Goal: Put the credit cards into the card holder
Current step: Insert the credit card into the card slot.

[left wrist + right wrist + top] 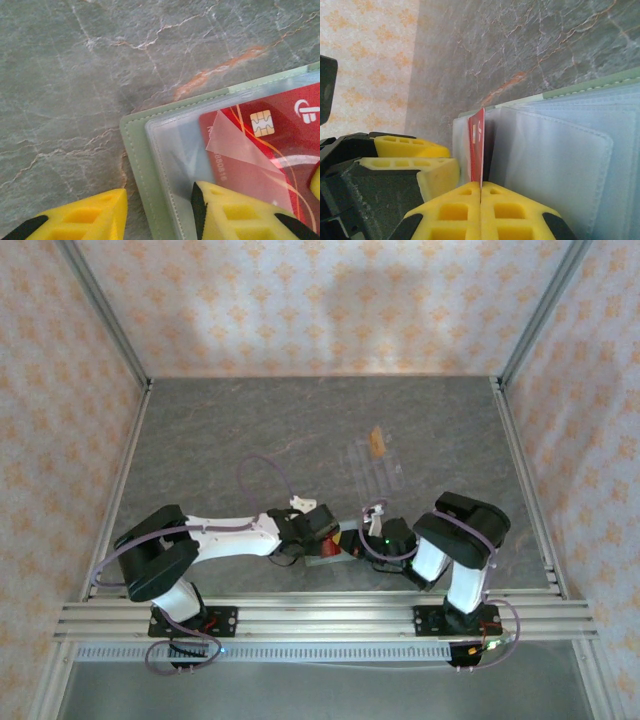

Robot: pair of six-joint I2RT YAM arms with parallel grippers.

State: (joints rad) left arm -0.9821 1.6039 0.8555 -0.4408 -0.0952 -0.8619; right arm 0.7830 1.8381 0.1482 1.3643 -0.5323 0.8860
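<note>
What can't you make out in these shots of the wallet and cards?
Top view: card holder mostly hidden under the arms.
Left wrist: red card cut off by the frame edge and left gripper; its number blurred.
Right wrist: card edge-on in the right gripper, face seen only at a steep slant.
Top view: clear tray too faint to count its cards.

Clad in white link shells between bulky black joint housings, on left arm [225, 533] and right arm [432, 562] alike. Bolted down on black base plates [192, 621]. Strung with thin lilac cables [262, 468] in loose loops. Tipped with yellow wedge fingers [95, 220], moulded with square hollows and black at the root; same on the right gripper [480, 192].
</note>
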